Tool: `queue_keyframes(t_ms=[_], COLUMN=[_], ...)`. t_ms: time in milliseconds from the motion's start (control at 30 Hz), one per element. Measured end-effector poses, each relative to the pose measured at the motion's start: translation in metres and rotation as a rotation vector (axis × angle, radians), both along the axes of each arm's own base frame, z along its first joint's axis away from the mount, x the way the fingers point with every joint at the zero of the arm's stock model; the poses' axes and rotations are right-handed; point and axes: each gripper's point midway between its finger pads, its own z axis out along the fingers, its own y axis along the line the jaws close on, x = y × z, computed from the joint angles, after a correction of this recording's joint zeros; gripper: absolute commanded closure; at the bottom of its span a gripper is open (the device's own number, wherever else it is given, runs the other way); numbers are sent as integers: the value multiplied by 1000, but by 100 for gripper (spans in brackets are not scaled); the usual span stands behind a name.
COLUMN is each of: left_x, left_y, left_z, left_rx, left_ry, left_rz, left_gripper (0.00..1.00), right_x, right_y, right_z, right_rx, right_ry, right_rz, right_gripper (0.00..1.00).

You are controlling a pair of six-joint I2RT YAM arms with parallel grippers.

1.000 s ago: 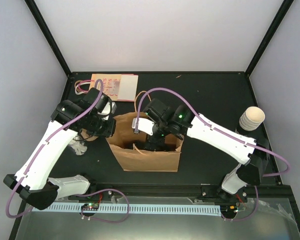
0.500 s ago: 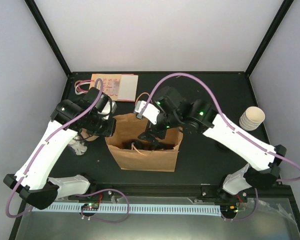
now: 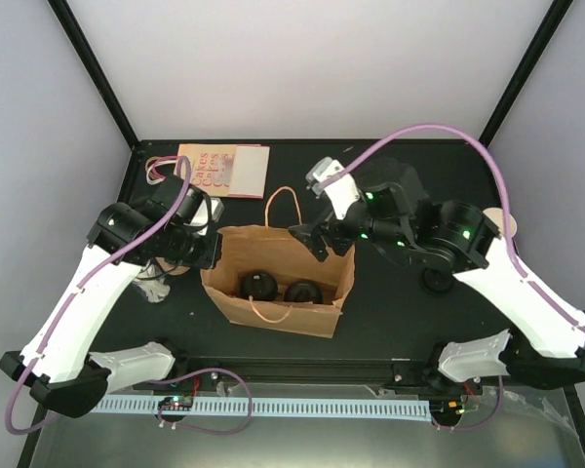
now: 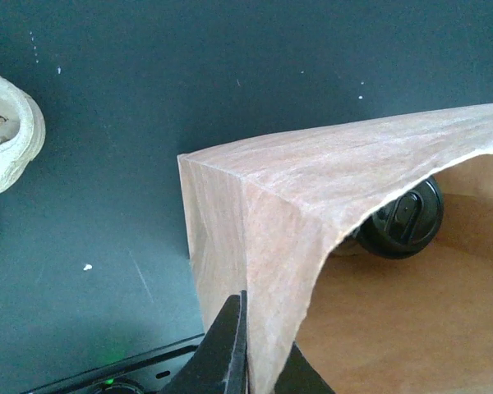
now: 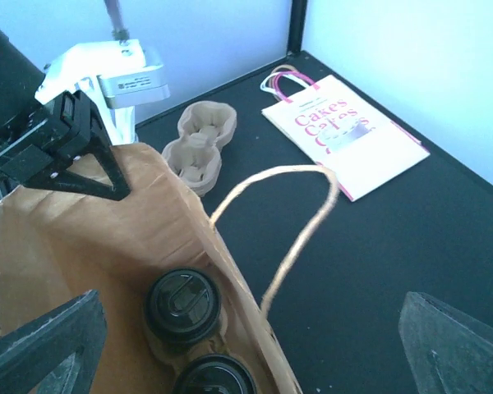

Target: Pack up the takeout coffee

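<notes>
**Pinching the bag wall, coffee down inside**

The left gripper (image 4: 259,361) is clamped on the side wall of the brown paper bag (image 3: 273,314), with one finger outside the paper and one inside at the top edge. The bag stands upright on the black table (image 3: 400,312) with its mouth wide. Just past this gripper's tips, down on the bag floor, sits the takeout coffee (image 3: 260,286); only its black lid shows. A second lidded cup (image 3: 302,292) stands right beside it, on the side away from the left gripper.

The right gripper (image 3: 324,242) hangs above the bag's far right corner, jaws spread wide with nothing between them. Both lids lie below it. A twine handle (image 5: 300,222) arcs up beneath it. Behind the left gripper lies a pulp cup tray (image 5: 199,148), and farther back a flat white bag lettered "Cakes" (image 5: 345,135).
</notes>
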Motion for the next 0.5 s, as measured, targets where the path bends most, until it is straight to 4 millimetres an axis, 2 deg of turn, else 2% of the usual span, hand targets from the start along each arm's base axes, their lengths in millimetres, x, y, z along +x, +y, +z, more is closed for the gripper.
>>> queue_keyframes(t_ms=[200,500], left_x=[1,11], left_y=[-6,-22], left_z=[5,25], left_rx=[-25,-67], left_ry=[-34,-161], left_rz=[-54,-199], left_gripper=[98,99], right_x=[-7,-18], right_y=[-28,-51], right_z=[10,-18], right_rx=[47,17], right_ry=[-5,43], right_rz=[-66,-100], right_gripper=[0,3])
